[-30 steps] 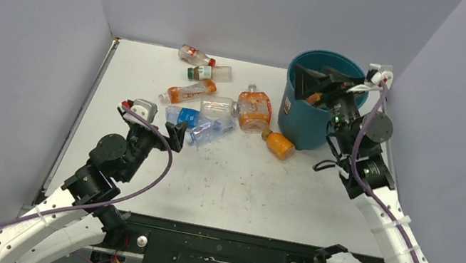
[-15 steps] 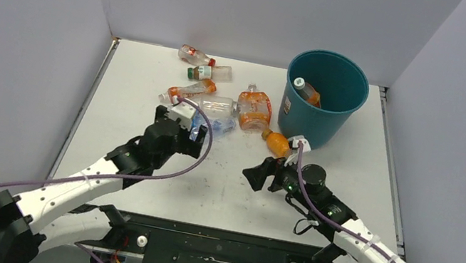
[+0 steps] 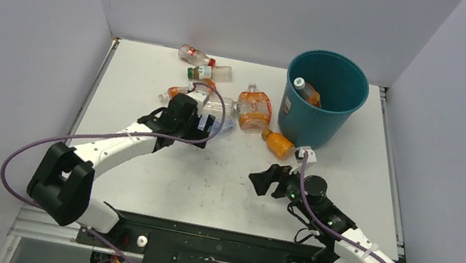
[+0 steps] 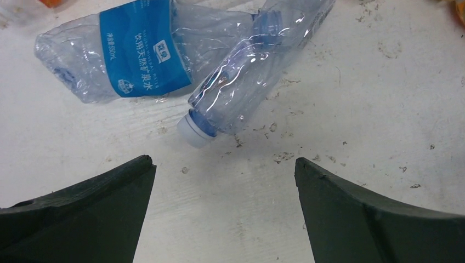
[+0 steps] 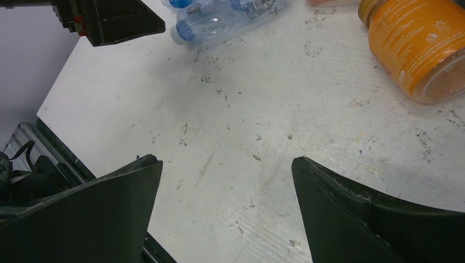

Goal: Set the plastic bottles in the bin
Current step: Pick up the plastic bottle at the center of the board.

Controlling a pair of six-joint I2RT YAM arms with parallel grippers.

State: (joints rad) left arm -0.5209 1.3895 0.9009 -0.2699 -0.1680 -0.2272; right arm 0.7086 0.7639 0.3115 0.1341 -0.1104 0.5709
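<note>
The teal bin (image 3: 322, 111) stands at the back right with one bottle (image 3: 306, 91) inside. Several plastic bottles lie left of it: a red-capped one (image 3: 196, 55), a green-capped one (image 3: 210, 72), a crushed orange one (image 3: 254, 108) and a small orange one (image 3: 278, 144). My left gripper (image 3: 204, 128) is open and empty, low over the table. Just ahead of it (image 4: 222, 161) lie a clear bottle (image 4: 247, 82) and a crushed blue-labelled bottle (image 4: 131, 52). My right gripper (image 3: 263, 180) is open and empty near mid-table (image 5: 226, 160), with the small orange bottle (image 5: 422, 44) just beyond it.
Grey walls close in the table on three sides. The left arm lies across part of the bottle cluster and hides some of it. One finger of the left gripper (image 5: 115, 19) shows at the top left of the right wrist view.
The right gripper has come from over the bin, where a bottle now lies, down to mid-table. The left arm has come down near the blue-labelled bottles.
</note>
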